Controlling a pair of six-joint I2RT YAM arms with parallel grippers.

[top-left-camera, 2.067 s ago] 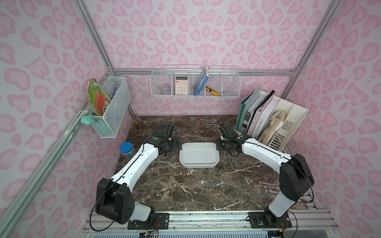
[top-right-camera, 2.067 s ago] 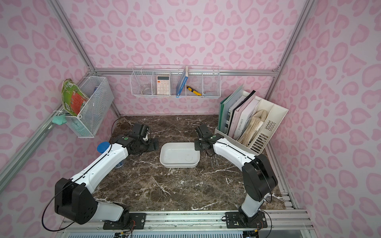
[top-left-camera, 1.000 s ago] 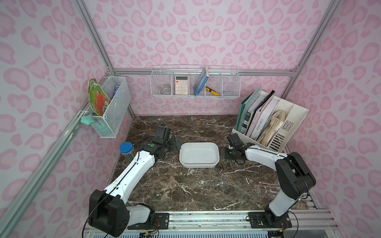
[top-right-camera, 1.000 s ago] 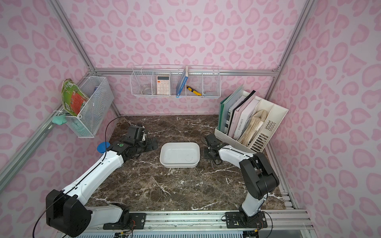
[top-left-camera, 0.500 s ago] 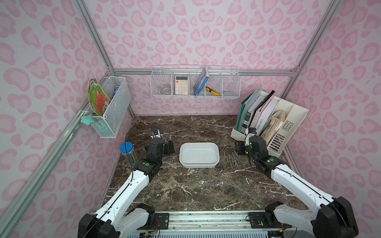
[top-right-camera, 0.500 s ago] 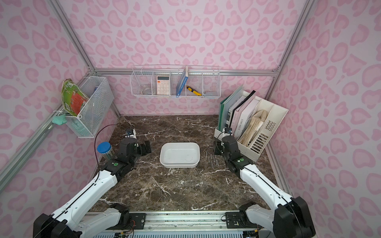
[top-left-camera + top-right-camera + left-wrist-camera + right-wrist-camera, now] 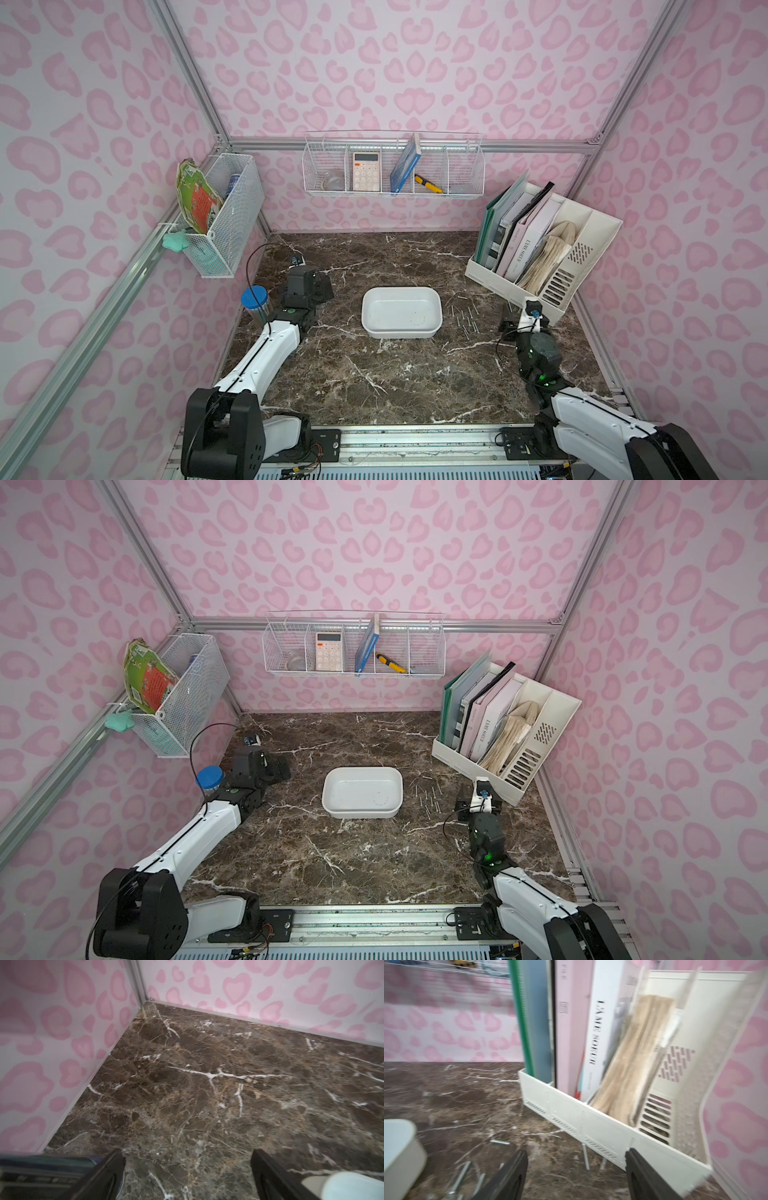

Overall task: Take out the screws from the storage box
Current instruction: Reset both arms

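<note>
Top views both show a dark brown, white-veined marble-pattern tabletop (image 7: 374, 386) enclosed on three sides by pink heart-print walls (image 7: 374, 542) mounted on an aluminium frame (image 7: 519, 145). A white wire compartment basket (image 7: 465, 174) hangs on the rear wall, and a white mesh basket (image 7: 232, 208) hangs on the left wall. A cream slotted file organiser (image 7: 590, 253) holding folders stands in the rear right corner of the surface. A clear blue-lidded jar (image 7: 254, 297) stands at the left edge. The storage box (image 7: 401, 311), a shallow white plastic tray with rounded corners, sits near the centre of the surface. The screws (image 7: 465, 320), small thin silver-grey metal pieces, lie scattered on the surface just beside the storage box, outside its wall, on the side facing the right edge. The left gripper (image 7: 187, 1157) is near the left edge beside the jar, fingers spread wide with only bare tabletop between them. The right gripper (image 7: 576, 1154) is near the right edge in front of the file organiser, fingers apart and gripping nothing.
</note>
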